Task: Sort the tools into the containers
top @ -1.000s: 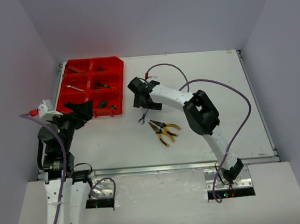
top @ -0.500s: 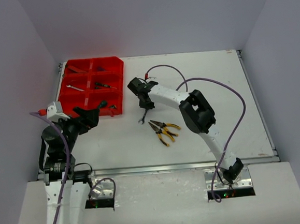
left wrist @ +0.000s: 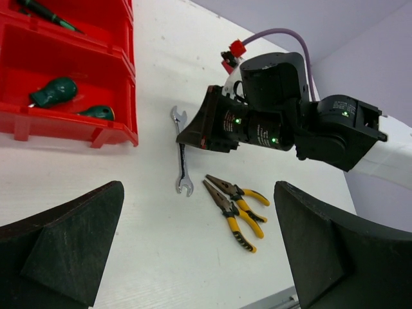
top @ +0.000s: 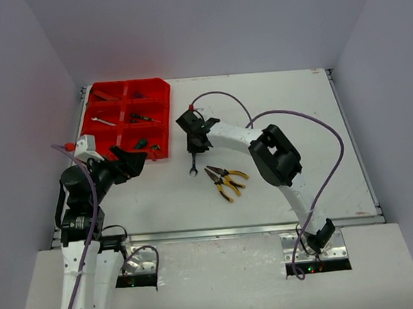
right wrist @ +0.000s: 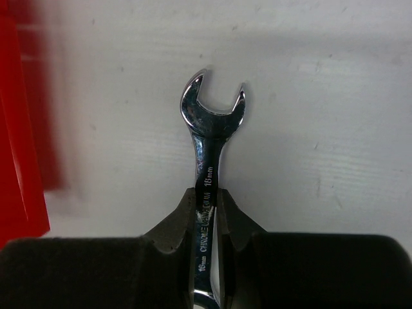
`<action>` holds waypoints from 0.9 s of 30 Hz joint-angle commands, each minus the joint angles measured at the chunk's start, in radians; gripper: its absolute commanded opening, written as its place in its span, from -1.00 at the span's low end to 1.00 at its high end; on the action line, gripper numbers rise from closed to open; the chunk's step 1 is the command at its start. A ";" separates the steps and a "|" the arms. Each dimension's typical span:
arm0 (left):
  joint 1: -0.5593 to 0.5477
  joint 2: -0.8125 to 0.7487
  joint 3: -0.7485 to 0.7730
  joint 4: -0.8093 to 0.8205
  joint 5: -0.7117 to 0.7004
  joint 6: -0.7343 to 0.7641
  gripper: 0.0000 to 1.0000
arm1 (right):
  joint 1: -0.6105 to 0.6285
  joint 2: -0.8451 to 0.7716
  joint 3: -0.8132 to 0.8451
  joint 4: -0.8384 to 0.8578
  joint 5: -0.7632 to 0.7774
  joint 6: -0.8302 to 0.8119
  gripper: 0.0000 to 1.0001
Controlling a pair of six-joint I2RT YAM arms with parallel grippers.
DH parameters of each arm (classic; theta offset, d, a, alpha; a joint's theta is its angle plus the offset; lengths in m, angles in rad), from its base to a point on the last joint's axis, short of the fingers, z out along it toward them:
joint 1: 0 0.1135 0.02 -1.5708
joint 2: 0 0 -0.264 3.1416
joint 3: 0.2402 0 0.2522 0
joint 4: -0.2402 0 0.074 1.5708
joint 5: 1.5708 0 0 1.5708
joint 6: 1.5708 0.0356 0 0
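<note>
My right gripper [top: 193, 142] is shut on the shaft of a silver wrench [right wrist: 212, 116], just right of the red tray [top: 90, 128]. The wrench [top: 192, 166] lies along the white table; I cannot tell whether it is lifted off it. Two yellow-handled pliers [top: 225, 178] lie on the table just right of the wrench's near end. My left gripper [top: 132, 160] hangs open near the tray's front right corner, with nothing between its fingers. In the left wrist view, the wrench [left wrist: 181, 161], the pliers [left wrist: 238, 206] and the right gripper [left wrist: 212, 125] lie ahead of it.
The tray's compartments hold green-handled screwdrivers [left wrist: 51, 90], a small silver wrench [top: 104, 121] and a dark screwdriver [top: 143, 118]. The right arm's purple cable [top: 296, 115] loops over the table's right half. Grey walls enclose the table on three sides.
My right gripper has shut on the wrench and shifted slightly left. My left arm has swung to the right, away from the tray's front edge, still open.
</note>
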 commanded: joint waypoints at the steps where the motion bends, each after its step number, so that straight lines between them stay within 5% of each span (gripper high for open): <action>1: -0.008 0.024 -0.007 0.078 0.081 -0.035 1.00 | 0.021 -0.162 -0.098 0.209 -0.132 -0.184 -1.00; 12: -0.011 0.155 -0.143 0.341 0.132 -0.208 0.98 | 0.043 -0.578 -0.617 0.690 -0.363 -0.384 -1.00; 14: -0.035 0.193 -0.207 0.526 0.172 -0.279 0.88 | 0.062 -0.641 -0.653 0.712 -0.384 -0.421 -1.00; 21: -0.214 0.356 -0.194 0.684 0.077 -0.322 0.79 | 0.076 -0.708 -0.680 0.707 -0.444 -0.439 -1.00; 23: -0.246 0.383 -0.172 0.642 0.010 -0.290 0.80 | 0.080 -0.687 -0.646 0.636 -0.320 -0.434 -1.00; 27: -0.246 0.346 -0.120 0.489 -0.115 -0.237 0.86 | 0.066 -0.608 -0.611 0.572 -0.351 -0.445 -0.87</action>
